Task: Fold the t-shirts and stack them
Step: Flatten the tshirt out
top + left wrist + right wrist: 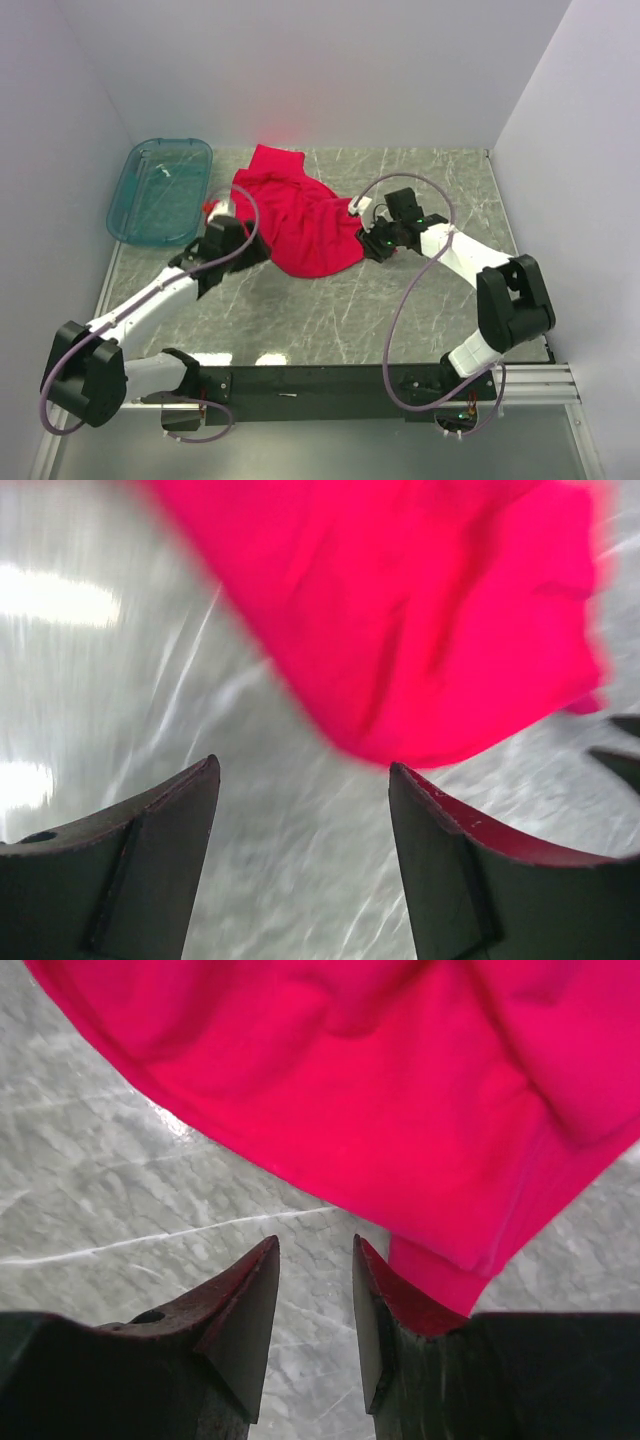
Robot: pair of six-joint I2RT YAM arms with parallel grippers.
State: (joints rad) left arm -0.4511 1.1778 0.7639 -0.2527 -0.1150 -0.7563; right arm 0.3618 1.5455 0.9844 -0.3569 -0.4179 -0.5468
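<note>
On the table (330,320), toward its back, the red t-shirt (300,215) lies rumpled. The left gripper (302,763) gapes wide, the right gripper (315,1240) only narrowly (both empty). Each should pinch one opposite edge, then draw the cloth flat.

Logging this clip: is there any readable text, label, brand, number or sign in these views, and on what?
None can be read.
The red t-shirt shows plain fabric with no print in all three views.
The teal tub shows no label or marking.
</note>
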